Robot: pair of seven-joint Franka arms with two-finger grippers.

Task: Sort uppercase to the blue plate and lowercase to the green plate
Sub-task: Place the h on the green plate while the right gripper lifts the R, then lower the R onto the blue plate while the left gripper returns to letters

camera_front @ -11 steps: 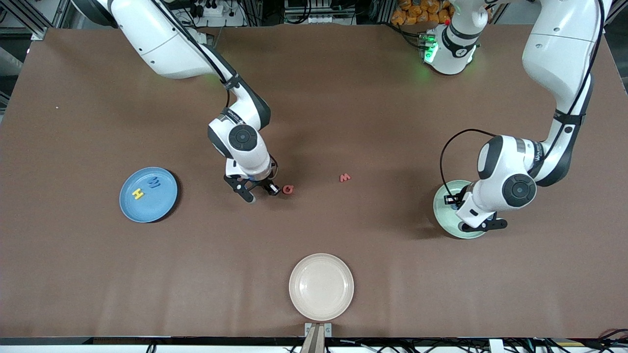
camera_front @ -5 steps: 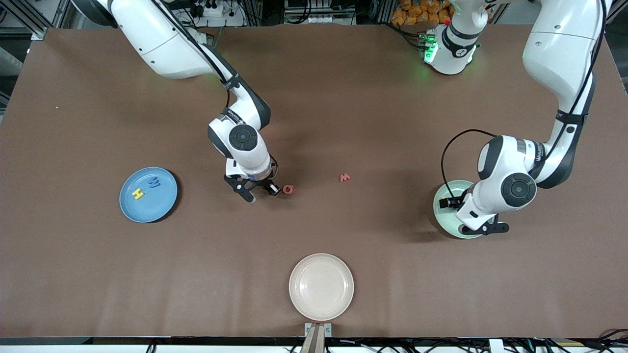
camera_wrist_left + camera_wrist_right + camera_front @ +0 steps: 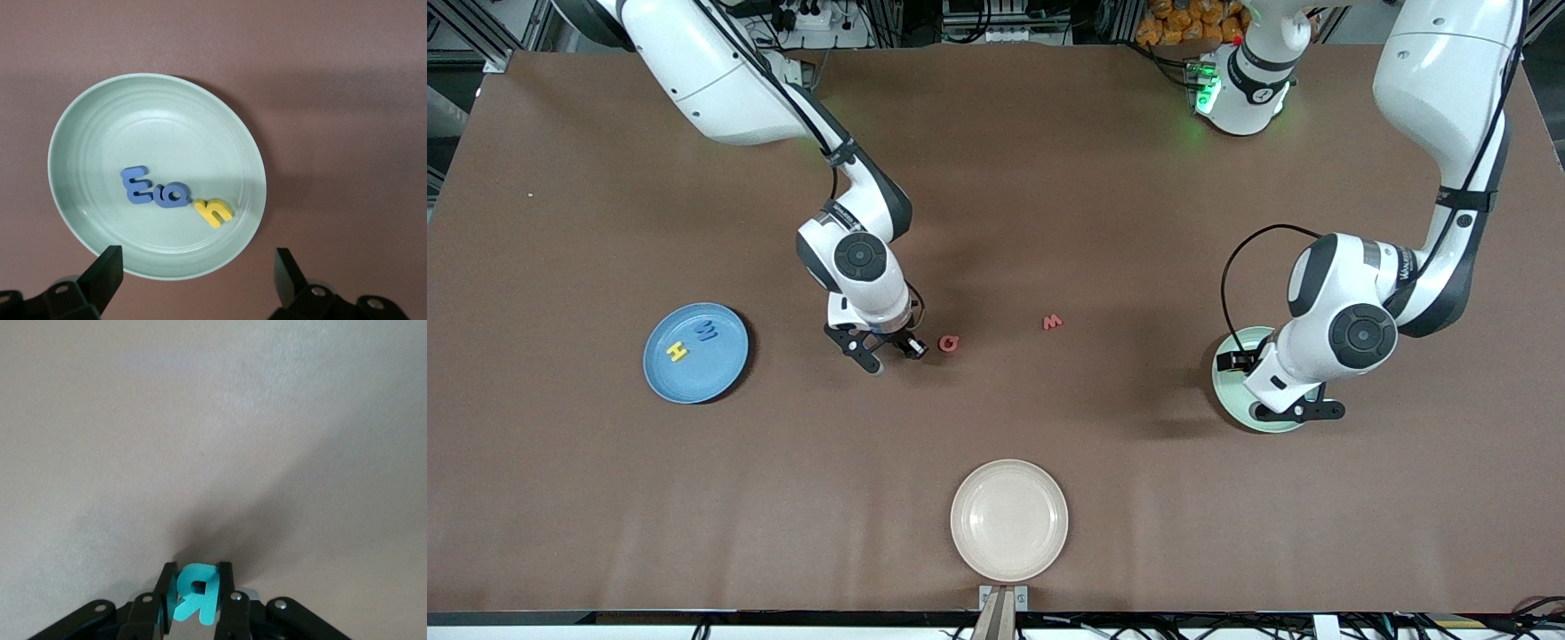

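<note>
While the right gripper [image 3: 197, 603] pinches a teal letter [image 3: 193, 592] between its fingers over bare table beside the red Q [image 3: 950, 343], the left gripper [image 3: 197, 273] hangs with its jaws spread wide and empty over the green plate [image 3: 93, 120].

Taking the cream plate [image 3: 1009, 520] as landmark: the green plate sits farther from the camera toward the left arm's end, the blue plate [image 3: 725, 364] farther toward the right arm's end, and the red Q and red w [image 3: 1053, 322] lie on the table between those two, farther from the camera than the cream plate.

The green plate holds a blue m [image 3: 137, 185], a blue g [image 3: 172, 195] and a yellow h [image 3: 213, 211], all touching in a row. The blue plate holds a yellow H [image 3: 678, 352] and a blue M [image 3: 706, 332].

The step in hand looks like carrying the teal capital to the blue plate; that calls for a move over the plate before letting go. The red w seems next for the left arm.

The letters are small, flat, matte foam; the plates are smooth, round and shallow, with faint rings.
</note>
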